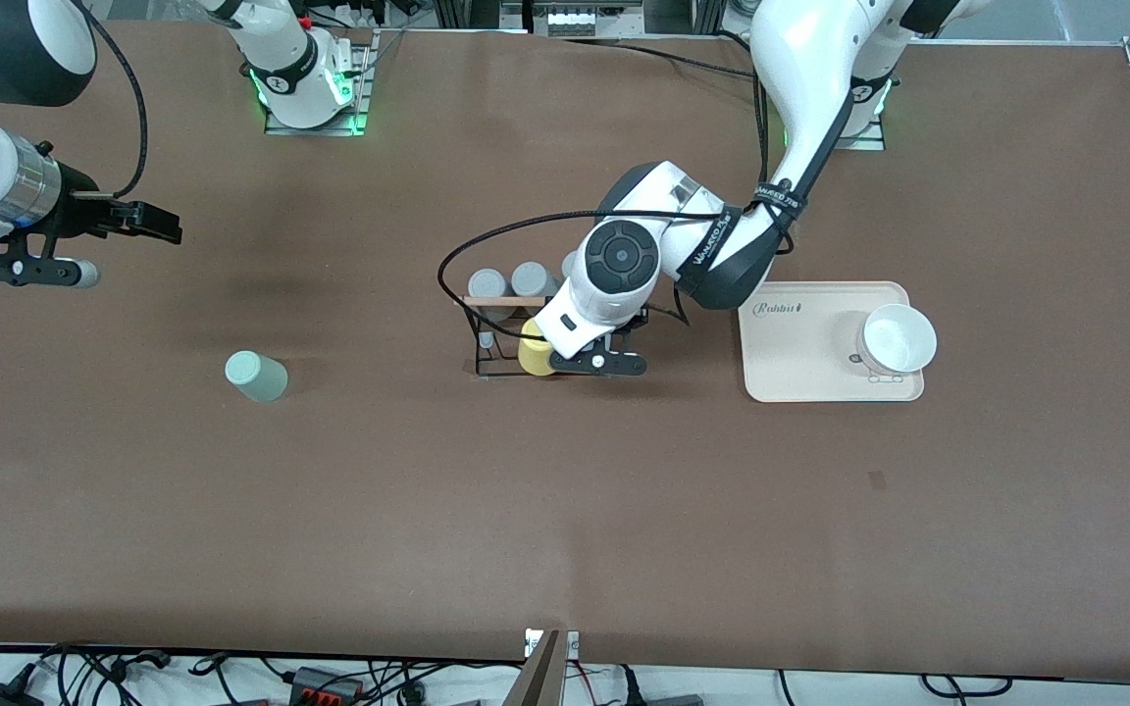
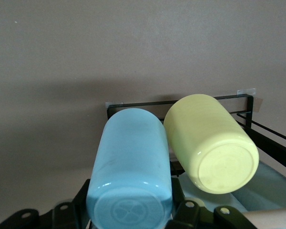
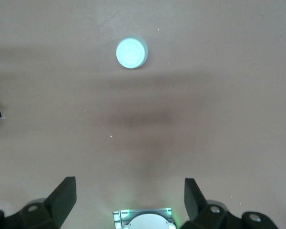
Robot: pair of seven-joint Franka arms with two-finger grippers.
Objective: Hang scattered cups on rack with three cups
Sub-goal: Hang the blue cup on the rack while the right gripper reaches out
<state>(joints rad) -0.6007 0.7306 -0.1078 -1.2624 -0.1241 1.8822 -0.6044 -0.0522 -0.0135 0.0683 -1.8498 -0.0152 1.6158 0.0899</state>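
Left hand [image 2: 128, 214]: over the rack, clamped on the light blue cup [image 2: 129, 171]; dark fingers [image 2: 81, 202] show on either side of the cup's base in the left wrist view.
Light blue cup: held tilted, base toward the wrist camera, just beside the yellow cup [image 2: 209, 140]; hidden under the left arm in the front view.
Yellow cup: on the rack, at the side nearer the front camera, tilted; whether it touches the blue cup cannot be told.
Rack [image 1: 487, 338]: black wire frame with a light wooden rod, mid-table, between the mint cup and the cream tray.
Grey cups [image 1: 509, 281]: three on the rack, at the side farther from the front camera than the yellow cup.
Pale mint green cup [image 1: 256, 376]: standing alone on the bare table [image 1: 565, 510], toward the right arm's end, well apart from the rack.
Right hand [image 3: 128, 200]: fingers spread wide, holding nothing, up over bare table at the right arm's end; this arm moves slowly.
Cream tray [image 1: 800, 363]: toward the left arm's end, beside the rack; a white bowl [image 1: 898, 338] sits on it.
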